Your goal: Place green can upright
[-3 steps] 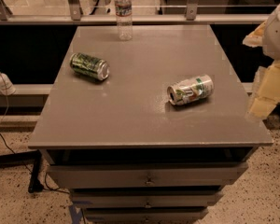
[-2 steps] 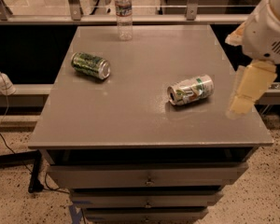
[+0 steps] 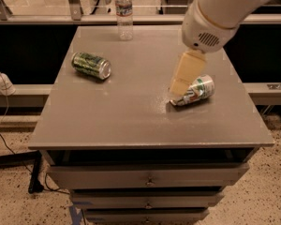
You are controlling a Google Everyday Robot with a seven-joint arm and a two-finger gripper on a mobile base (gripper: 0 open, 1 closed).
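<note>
Swinging in from right edge, hand (image 3: 179,84) hung over dented silver can (image 3: 196,91); whether apart or together, could not tell. Untouched green can (image 3: 90,64) stayed on its side, far left of counter (image 3: 131,121); leftward reach likely remained.

Looks like a lab or test room. Has a grey tabletop (image 3: 131,118) over drawers (image 3: 147,178), a speckled floor (image 3: 16,205), a power cord (image 3: 2,83) on the left, and a robot's end effector (image 3: 180,86) low above the tabletop's right half.
</note>
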